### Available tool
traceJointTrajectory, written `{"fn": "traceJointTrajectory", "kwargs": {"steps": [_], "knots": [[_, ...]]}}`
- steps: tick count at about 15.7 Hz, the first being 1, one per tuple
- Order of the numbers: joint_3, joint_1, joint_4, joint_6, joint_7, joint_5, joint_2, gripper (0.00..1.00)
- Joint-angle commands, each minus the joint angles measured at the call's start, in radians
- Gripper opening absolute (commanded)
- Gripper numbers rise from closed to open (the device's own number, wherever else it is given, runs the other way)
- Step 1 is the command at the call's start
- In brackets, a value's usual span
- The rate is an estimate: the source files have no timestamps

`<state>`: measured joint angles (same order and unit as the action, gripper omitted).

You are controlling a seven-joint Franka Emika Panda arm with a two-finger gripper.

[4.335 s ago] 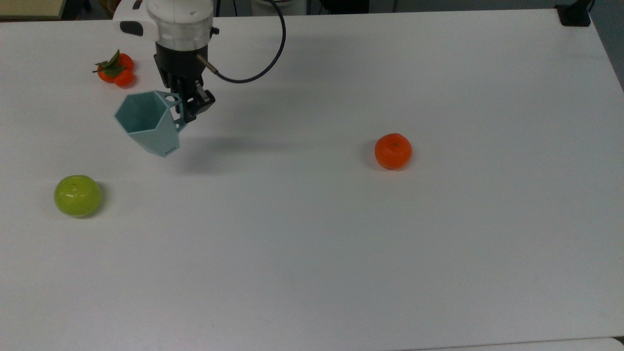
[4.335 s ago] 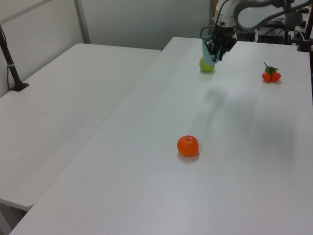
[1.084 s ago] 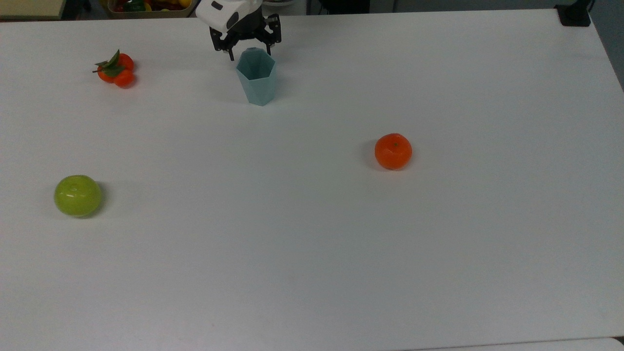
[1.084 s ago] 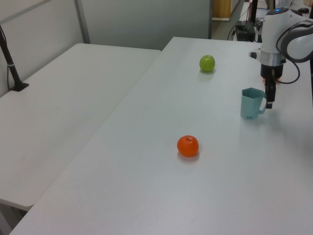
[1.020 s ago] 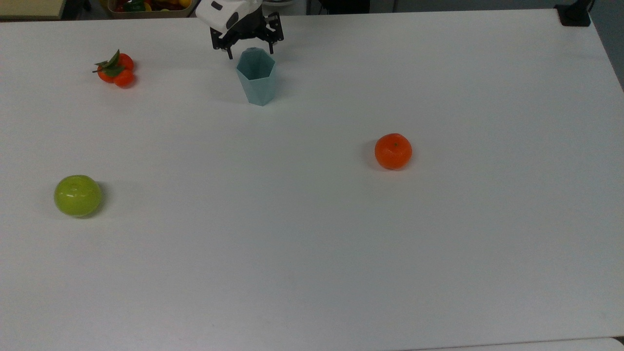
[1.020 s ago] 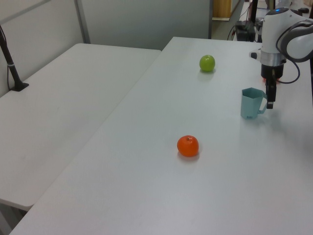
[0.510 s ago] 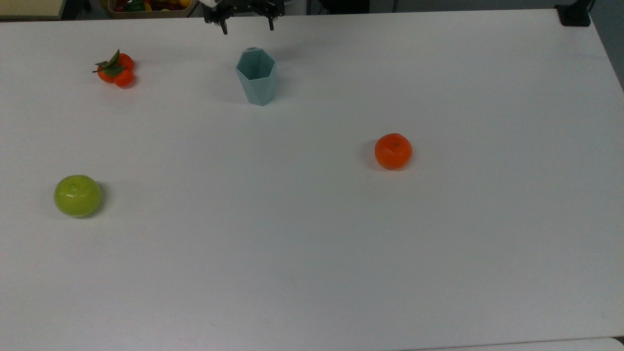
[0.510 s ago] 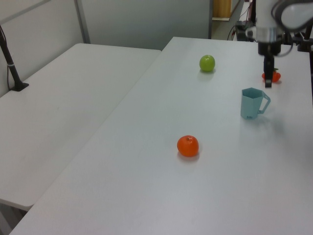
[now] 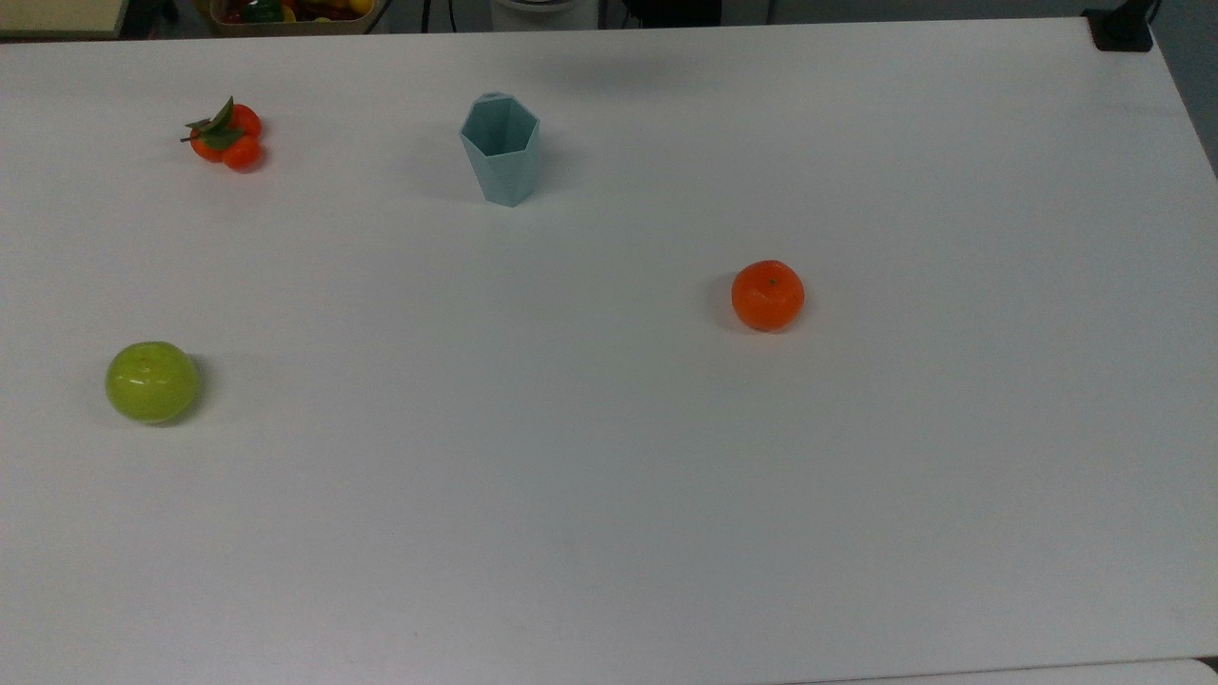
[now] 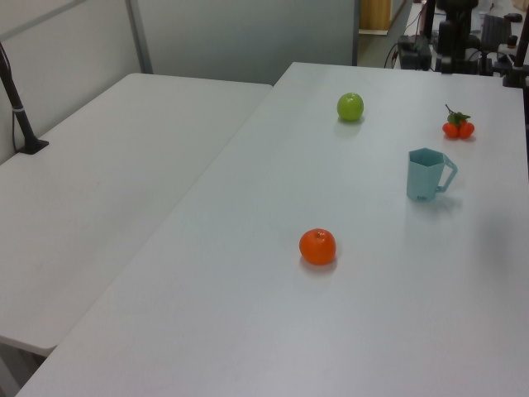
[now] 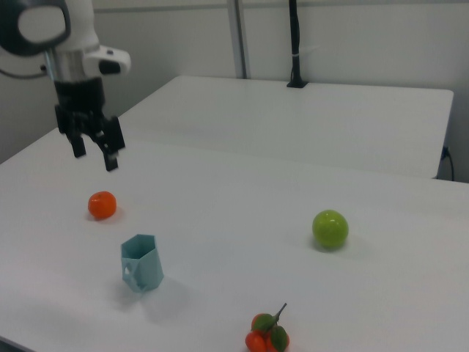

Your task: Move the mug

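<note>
One mug (image 11: 142,262) stands alone on the desk (image 9: 609,476), with the gripper (image 11: 94,154) lifted clear.

We see the gripper hanging in the air with its fingers spread apart and nothing between them. In the right view the mug sits upright below it and a little to its right, well apart from it. An orange (image 11: 102,205) lies on the desk beneath the gripper, an apple (image 11: 330,229) lies far off to its right, and a leafy cluster of three small red-orange fruits lies lower right.
</note>
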<state>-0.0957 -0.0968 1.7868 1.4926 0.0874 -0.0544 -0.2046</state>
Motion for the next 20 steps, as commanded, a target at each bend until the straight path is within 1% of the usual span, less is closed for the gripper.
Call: {"fn": "traceJointTrajectory", "kwargs": {"steps": [1, 3, 4, 6, 7, 8, 10, 14, 16, 20], "knots": [[0.01, 0.011, -0.185, -0.112, 0.071, -0.036, 0.091, 1.0], [0.019, 0.02, -0.188, -0.1, 0.057, -0.035, 0.085, 1.0], [0.046, 0.043, -0.19, -0.092, 0.051, -0.035, 0.086, 1.0], [0.135, 0.126, -0.184, -0.002, 0.023, -0.036, 0.091, 1.0], [0.164, 0.147, -0.184, 0.03, 0.005, -0.038, 0.094, 1.0], [0.18, 0.158, -0.184, 0.047, -0.023, -0.038, 0.1, 1.0], [0.182, 0.163, -0.187, 0.07, -0.075, -0.024, 0.117, 1.0], [0.183, 0.163, -0.188, 0.19, -0.083, -0.021, 0.151, 1.0], [0.182, 0.163, -0.182, 0.196, -0.094, -0.019, 0.149, 1.0], [0.182, 0.163, -0.181, 0.207, -0.175, -0.019, 0.152, 1.0]]}}
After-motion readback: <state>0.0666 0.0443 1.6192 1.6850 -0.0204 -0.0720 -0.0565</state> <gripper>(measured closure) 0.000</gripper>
